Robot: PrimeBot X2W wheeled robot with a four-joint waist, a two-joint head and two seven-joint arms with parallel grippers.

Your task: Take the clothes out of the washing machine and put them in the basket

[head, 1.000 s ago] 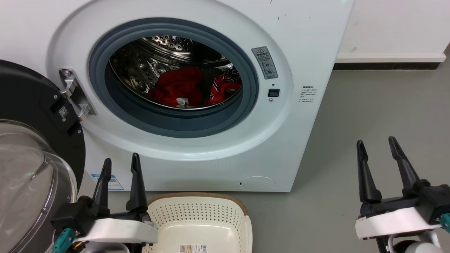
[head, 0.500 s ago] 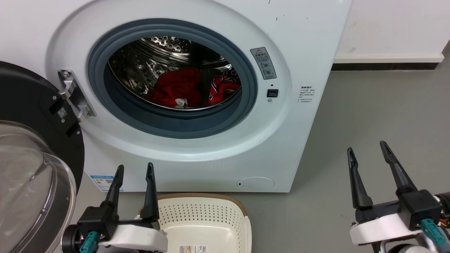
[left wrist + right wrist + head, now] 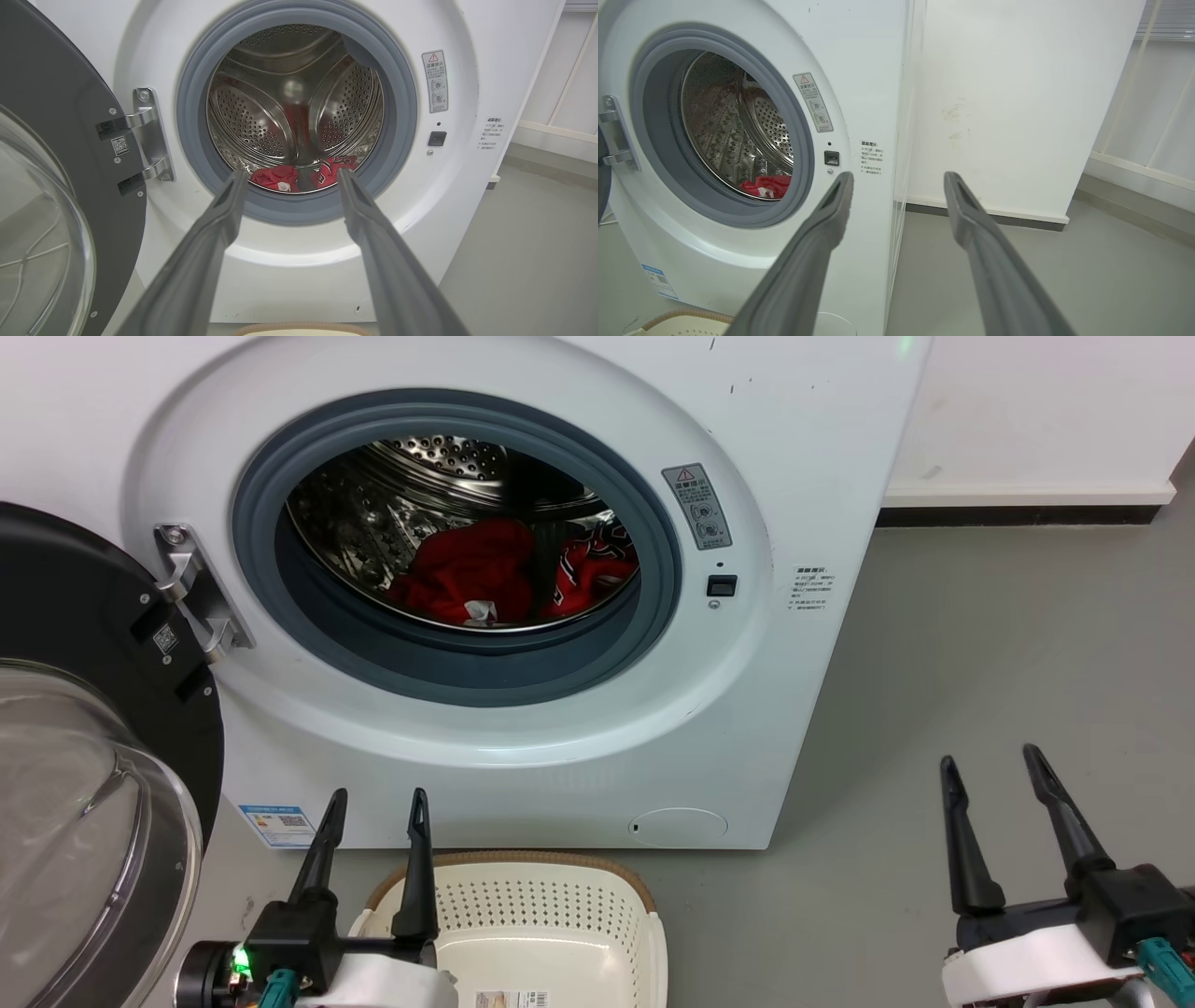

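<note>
The white washing machine [image 3: 803,448] stands with its door swung open to the left. Two red clothes lie at the bottom of the steel drum: a plain red one [image 3: 467,574] with a bit of white, and a lettered jersey [image 3: 597,565] to its right, both also in the left wrist view [image 3: 275,177]. The cream basket [image 3: 523,905] sits on the floor in front of the machine. My left gripper [image 3: 376,795] is open over the basket's left rim. My right gripper [image 3: 990,756] is open over the floor to the right, empty.
The black-rimmed glass door [image 3: 84,784] hangs open at the left, close to my left arm. Grey floor [image 3: 1008,644] stretches to the right of the machine up to a white wall with a dark skirting [image 3: 1018,513].
Both grippers have dropped lower in the head view and the left one has shifted right towards the basket. The clothes and basket have not moved.
</note>
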